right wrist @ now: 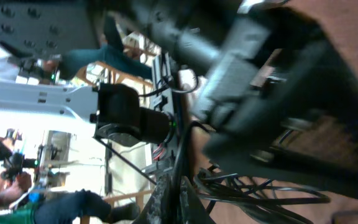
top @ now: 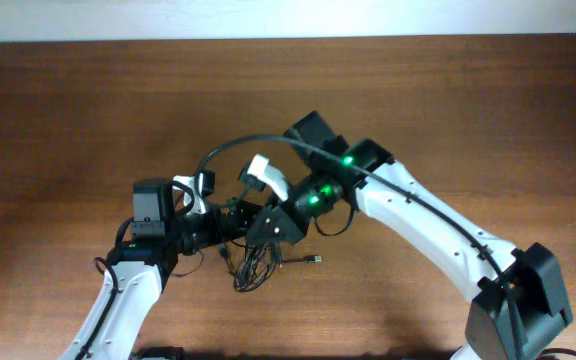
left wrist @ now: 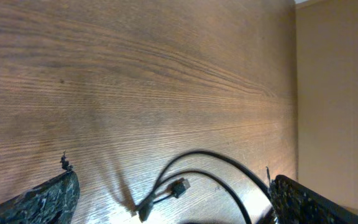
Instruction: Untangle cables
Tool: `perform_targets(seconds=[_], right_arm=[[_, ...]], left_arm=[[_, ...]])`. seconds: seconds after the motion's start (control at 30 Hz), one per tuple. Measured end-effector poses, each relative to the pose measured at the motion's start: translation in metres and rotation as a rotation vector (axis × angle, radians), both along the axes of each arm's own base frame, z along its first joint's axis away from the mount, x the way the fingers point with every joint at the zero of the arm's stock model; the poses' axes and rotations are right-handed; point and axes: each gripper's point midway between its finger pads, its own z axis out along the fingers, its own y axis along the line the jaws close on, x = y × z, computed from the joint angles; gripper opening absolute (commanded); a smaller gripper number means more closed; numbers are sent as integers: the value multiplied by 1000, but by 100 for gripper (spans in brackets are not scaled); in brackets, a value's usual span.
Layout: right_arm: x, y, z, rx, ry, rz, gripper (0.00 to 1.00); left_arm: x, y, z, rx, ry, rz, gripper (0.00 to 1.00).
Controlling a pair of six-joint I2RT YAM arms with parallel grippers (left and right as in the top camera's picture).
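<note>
Black cables (top: 253,268) hang in a loose bunch from my right gripper above the wooden table (top: 78,100), just beside the fingertips of both arms, which meet nose to nose over it. I judge they are set this way to draw strands apart in opposite directions. My left gripper (left wrist: 169,179) is spread wide and clamps nothing. A looped strand and its small plug (left wrist: 179,185) hang above the wood beyond its fingers (left wrist: 48,199), well placed for a pinch. My right gripper (right wrist: 174,200) has its fingers close together with a thin strand rising from between them, and holds the bunch, though the view is blurred
</note>
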Motion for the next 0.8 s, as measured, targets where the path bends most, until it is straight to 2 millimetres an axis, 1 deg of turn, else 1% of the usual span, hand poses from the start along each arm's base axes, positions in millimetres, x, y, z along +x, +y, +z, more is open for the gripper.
perform_targets(seconds=[0.07, 0.13, 0.2, 0.23, 0.3, 0.33, 0.37, 0.4, 0.43, 0.47, 0.5, 0.53, 0.57, 0.6, 0.63, 0.67, 0.7, 0.73, 0.77, 0.8], right_arm=[[12, -8, 0, -7, 16, -45, 4], [23, -15, -1, -19, 20, -85, 4], [34, -21, -13, -110, 28, -162, 4], [38, -23, -19, -156, 39, -205, 4], [43, -26, -24, -208, 77, -266, 4], [43, -27, -25, -222, 100, -288, 4], [43, -27, -25, -229, 115, -301, 4], [44, -27, -25, -236, 134, -314, 4], [44, -27, -25, -243, 150, -327, 4], [44, -27, -25, -250, 166, -340, 4], [44, -27, -25, -256, 182, -351, 4], [44, -27, -25, -258, 189, -356, 4], [44, -27, -25, -260, 193, -359, 4], [44, -27, -25, -260, 196, -360, 4], [43, -27, -25, -258, 198, -358, 4], [42, -26, -23, -249, 207, -352, 4], [41, -25, -22, -241, 215, -346, 4], [39, -26, -22, -245, 227, -345, 4], [38, -26, -22, -248, 236, -344, 4], [35, -28, -22, -259, 250, -343, 4]], left_arm=[[2, 1, 3, -13, -10, 2, 100], [5, 9, 5, -37, 7, 46, 99], [12, 16, 14, -79, -21, 64, 99], [14, 22, 17, -98, -28, 82, 99], [18, 36, 20, -103, -53, 108, 99], [19, 42, 21, -95, -84, 105, 96], [18, 43, 22, -89, -104, 88, 93], [16, 40, 23, -85, -121, 59, 94], [9, 31, 22, -72, -144, -9, 95], [7, 25, 22, -67, -162, -45, 95], [3, 17, 21, -52, -177, -91, 90], [0, 7, 19, -36, -188, -131, 88], [-2, 0, 17, -13, -193, -159, 87], [-7, -12, 13, 17, -196, -202, 87], [-8, -19, 7, 62, -194, -221, 74], [-7, -19, 1, 113, -189, -210, 50], [-5, -17, -4, 146, -180, -192, 44], [2, -9, -12, 218, -149, -123, 41], [12, 3, -19, 297, -127, -23, 34], [24, 18, -20, 353, -128, 80, 33]])
